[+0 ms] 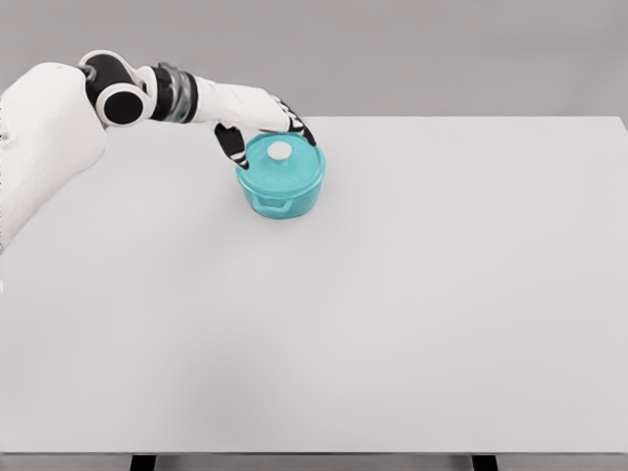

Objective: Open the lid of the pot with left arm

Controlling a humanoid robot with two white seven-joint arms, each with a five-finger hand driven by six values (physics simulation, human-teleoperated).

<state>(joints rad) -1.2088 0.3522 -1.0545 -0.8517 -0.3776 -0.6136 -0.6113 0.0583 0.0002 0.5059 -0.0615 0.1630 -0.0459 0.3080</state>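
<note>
A small teal pot (282, 188) stands on the white table (412, 314), left of centre near the far edge. Its teal lid (279, 163) sits on it, topped by a white round knob (281, 151). My left hand (263, 126) reaches in from the upper left and hovers over the pot's far-left rim. Its dark-tipped fingers (299, 128) are spread around the back of the lid, and the thumb (230, 143) hangs down at the pot's left side. Nothing is held between them. The right arm does not show.
The pot has a small handle (276, 206) on its near side. The table's far edge runs just behind the pot.
</note>
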